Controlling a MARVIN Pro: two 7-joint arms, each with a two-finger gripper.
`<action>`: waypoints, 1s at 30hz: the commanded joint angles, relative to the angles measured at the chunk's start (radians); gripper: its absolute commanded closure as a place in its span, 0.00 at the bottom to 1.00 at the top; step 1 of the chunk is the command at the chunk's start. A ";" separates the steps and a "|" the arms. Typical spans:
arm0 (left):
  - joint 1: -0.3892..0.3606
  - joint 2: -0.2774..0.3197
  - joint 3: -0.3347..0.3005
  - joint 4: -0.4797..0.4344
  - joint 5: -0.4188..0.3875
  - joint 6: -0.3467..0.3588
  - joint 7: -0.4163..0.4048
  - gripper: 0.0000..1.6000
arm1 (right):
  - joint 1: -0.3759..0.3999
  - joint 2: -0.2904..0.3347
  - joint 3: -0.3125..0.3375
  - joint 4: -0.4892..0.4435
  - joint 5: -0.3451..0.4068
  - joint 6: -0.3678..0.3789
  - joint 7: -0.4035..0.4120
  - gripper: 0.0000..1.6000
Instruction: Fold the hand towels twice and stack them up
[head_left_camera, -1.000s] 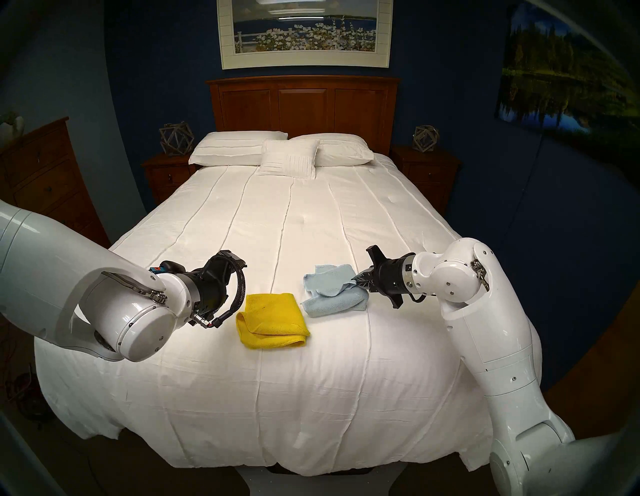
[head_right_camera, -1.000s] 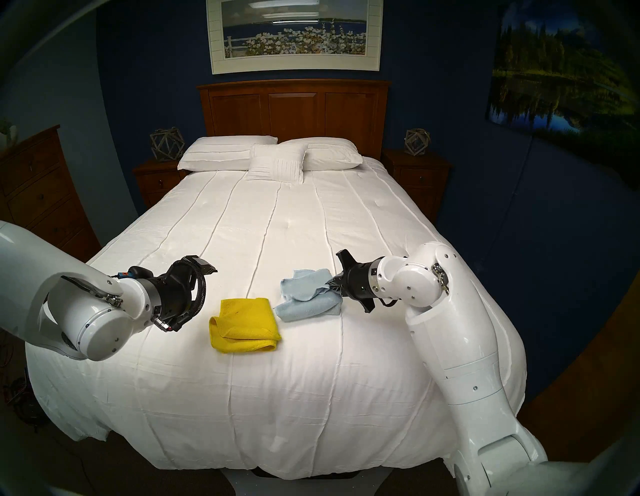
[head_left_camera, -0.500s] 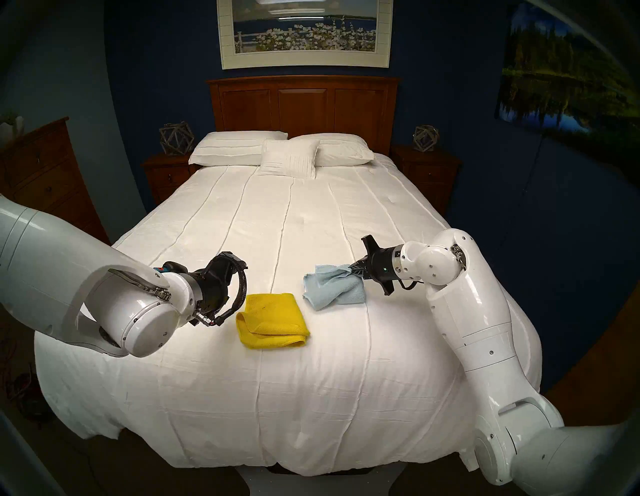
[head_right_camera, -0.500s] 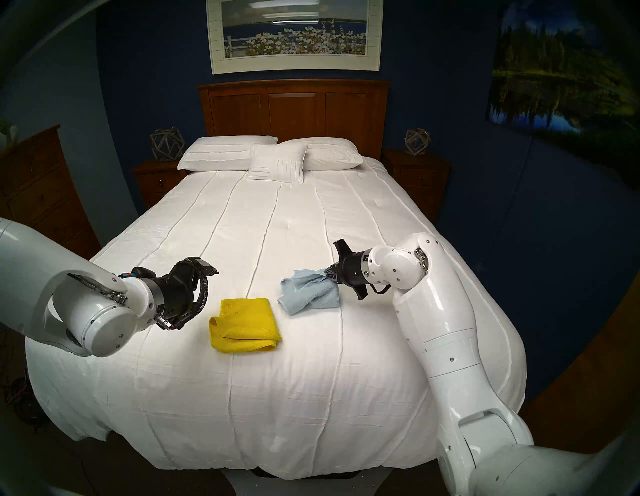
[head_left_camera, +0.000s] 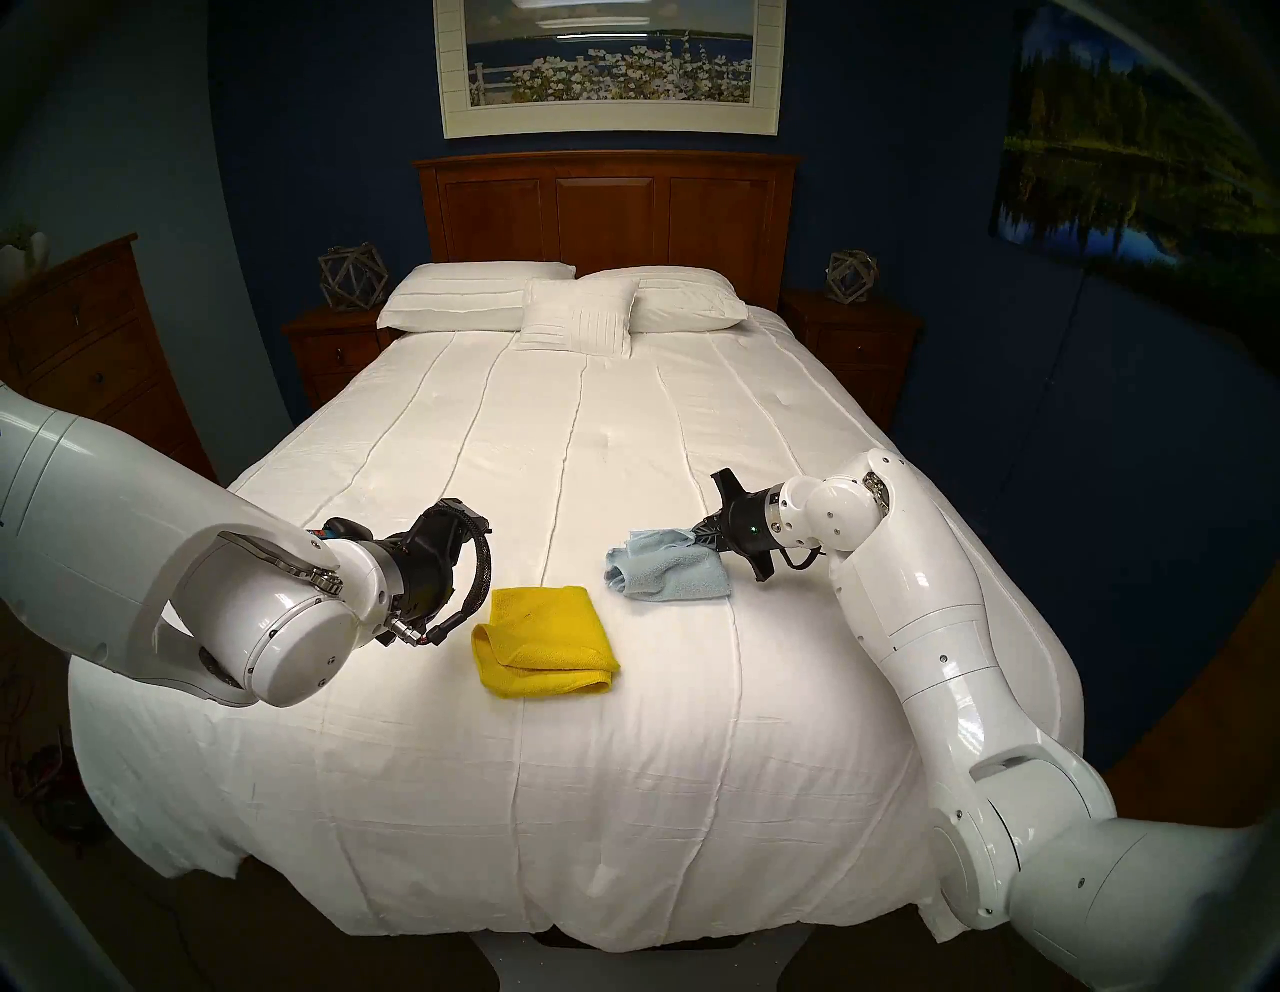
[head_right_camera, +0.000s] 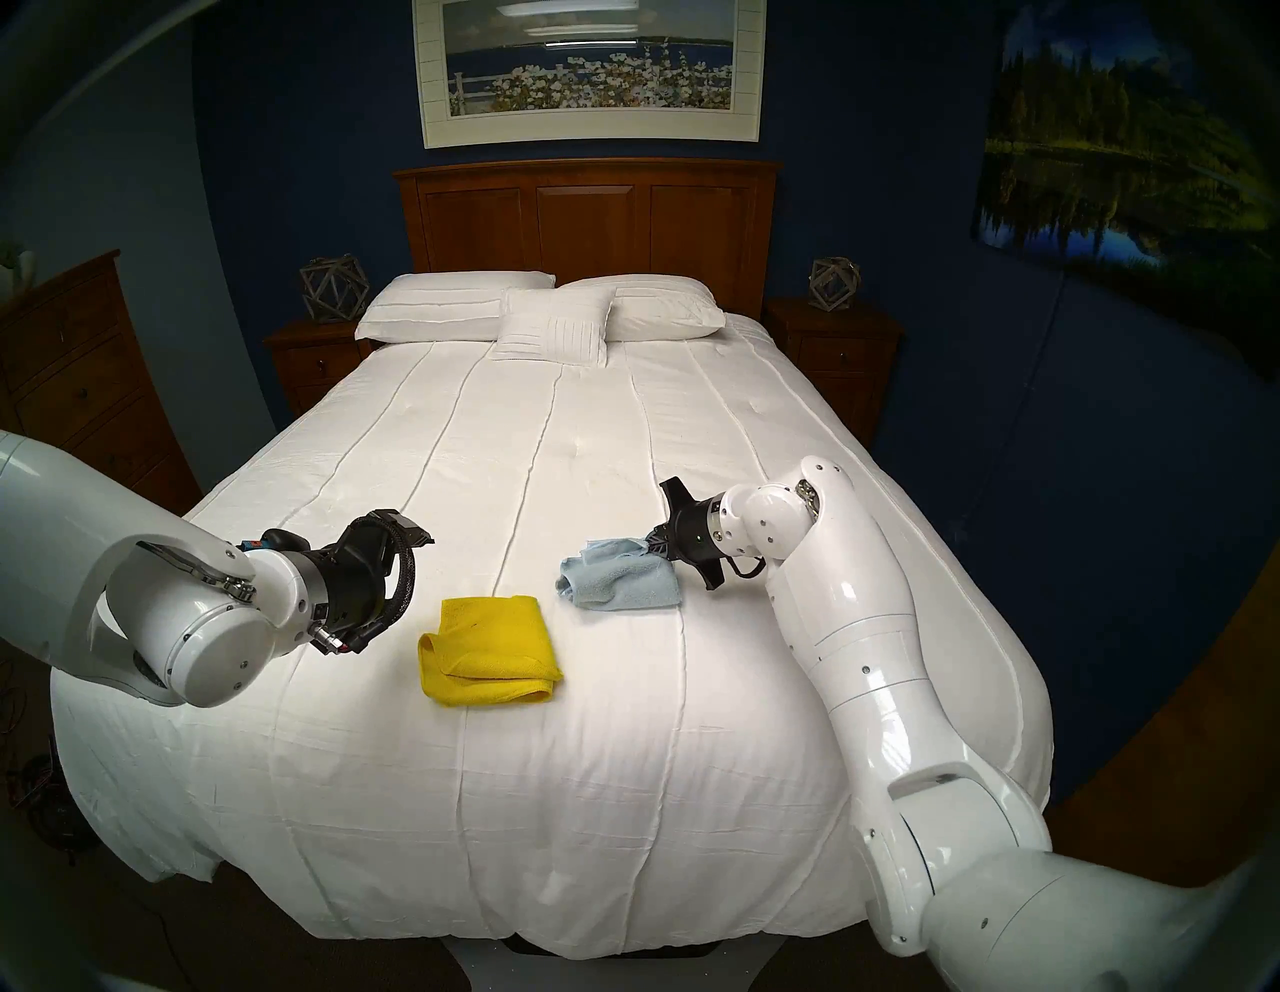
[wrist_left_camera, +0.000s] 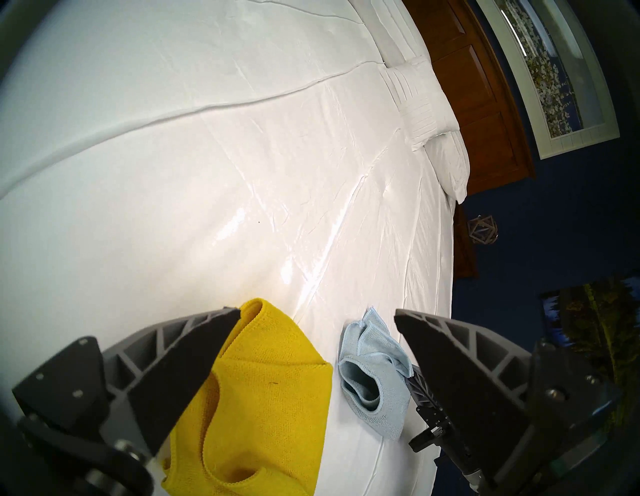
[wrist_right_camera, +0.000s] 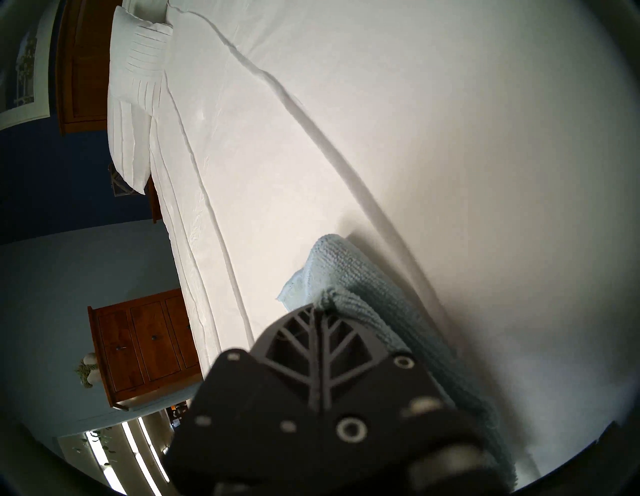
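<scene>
The yellow hand towel lies folded on the white bedspread near the foot of the bed. The pale blue hand towel sits just to its right and farther back, bunched and partly rolled. My right gripper is shut on that towel's right edge, low over the bed. My left gripper is open and empty just left of the yellow towel. Between its fingers the blue towel shows too.
White pillows lie against the wooden headboard. Nightstands flank the bed, and a dresser stands at the left. The bedspread drops off at the foot and along both sides.
My right gripper has drawn the blue towel's gripped edge up the bed and slightly left, and the cloth has rolled into a tighter bundle. The left arm has barely shifted.
</scene>
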 joint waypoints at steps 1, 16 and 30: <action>-0.020 0.001 -0.001 -0.005 0.002 -0.005 -0.002 0.00 | 0.087 -0.022 -0.008 0.040 -0.045 -0.017 0.056 1.00; -0.030 -0.001 -0.002 -0.016 0.000 -0.006 0.002 0.00 | 0.022 -0.022 0.041 0.018 -0.065 -0.064 0.141 1.00; -0.034 0.001 0.003 -0.018 0.001 -0.004 0.002 0.00 | 0.025 -0.032 0.002 0.103 -0.123 -0.082 0.178 1.00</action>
